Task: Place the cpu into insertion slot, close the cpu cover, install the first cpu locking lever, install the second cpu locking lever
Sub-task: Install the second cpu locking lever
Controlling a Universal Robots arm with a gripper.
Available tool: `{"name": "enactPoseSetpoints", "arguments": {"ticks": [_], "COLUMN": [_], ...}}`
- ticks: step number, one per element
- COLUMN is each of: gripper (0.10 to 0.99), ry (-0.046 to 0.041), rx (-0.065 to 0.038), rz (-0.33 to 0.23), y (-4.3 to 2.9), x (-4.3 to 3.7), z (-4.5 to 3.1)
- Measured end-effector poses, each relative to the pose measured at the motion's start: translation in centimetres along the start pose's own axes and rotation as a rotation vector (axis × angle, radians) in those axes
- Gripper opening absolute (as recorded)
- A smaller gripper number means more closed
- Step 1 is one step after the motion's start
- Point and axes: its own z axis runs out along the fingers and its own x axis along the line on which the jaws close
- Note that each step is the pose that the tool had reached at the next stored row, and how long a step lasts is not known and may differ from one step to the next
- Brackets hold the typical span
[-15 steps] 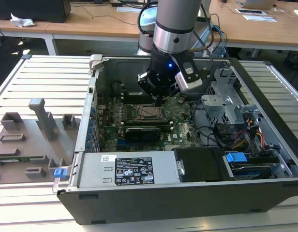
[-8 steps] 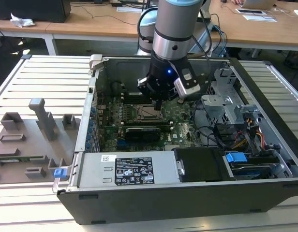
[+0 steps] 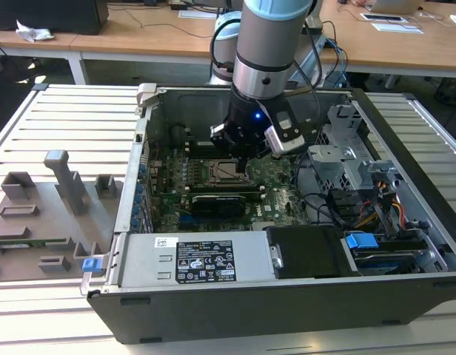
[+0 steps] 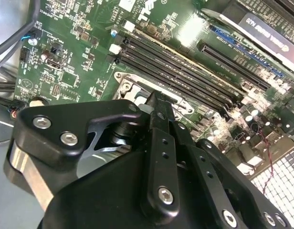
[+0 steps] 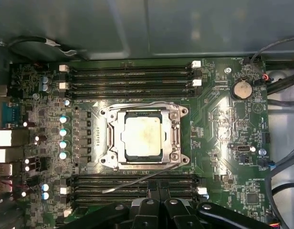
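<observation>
Hovering over the open computer case (image 3: 406, 244), my fingers (image 5: 155, 188) appear drawn together and empty, their tips just beside the socket's near edge. The cpu (image 5: 142, 137) already sits flat in the insertion slot (image 5: 176, 136) ahead of them, with the cpu cover (image 5: 116, 138) down around it. One locking lever (image 5: 137, 180) juts free toward the fingers, apparently unlatched; I judge they hang here to work it.

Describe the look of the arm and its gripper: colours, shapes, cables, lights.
In the exterior view the arm is a thick cylinder, grey and silver, with a pale blue cap at a joint. Black cables run beside it. Below it sits a black wrist block with a small blue light and a silver box. The gripper is matte black; the second wrist view shows flat linked bars joined by silver screws.
</observation>
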Motion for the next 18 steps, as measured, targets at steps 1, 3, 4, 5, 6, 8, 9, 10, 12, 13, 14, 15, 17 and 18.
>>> {"name": "enactPoseSetpoints", "arguments": {"ticks": [1,3,4,5,6,8,9,10,12,13,14,15,17,18], "gripper": [0.106,0.106,0.106,0.106,0.106,0.106,0.106,0.106,0.106,0.106,0.106,0.106,0.106,0.106], "ry": [0.0,0.0,0.0,0.0,0.0,0.0001,0.0,0.0001,0.0002,0.0002,0.0004,0.0006,0.0011,0.0014], "rx": [0.0,0.0,0.0,0.0,-0.001,-0.001,-0.001,-0.001,-0.002,-0.011,-0.02,-0.028,-0.063,-0.07], "rz": [0.0,0.0,0.0,0.0,0.0,0.0,0.0,0.0,0.0,0.0,-0.001,-0.001,-0.002,-0.005], "y": [-0.01,-0.04,-0.05,-0.05,-0.05,-0.08,-0.09,-0.09,-0.11,-0.11,-0.12,-0.13,-1.0,-1.27], "x": [-0.01,-0.02,-0.03,-0.03,-0.03,-0.04,-0.05,-0.05,-0.06,-0.06,0.0,0.06,0.62,1.29], "z": [0.2,0.58,0.74,0.81,0.87,1.25,1.37,1.49,1.72,1.79,1.85,1.89,2.09,2.69]}}
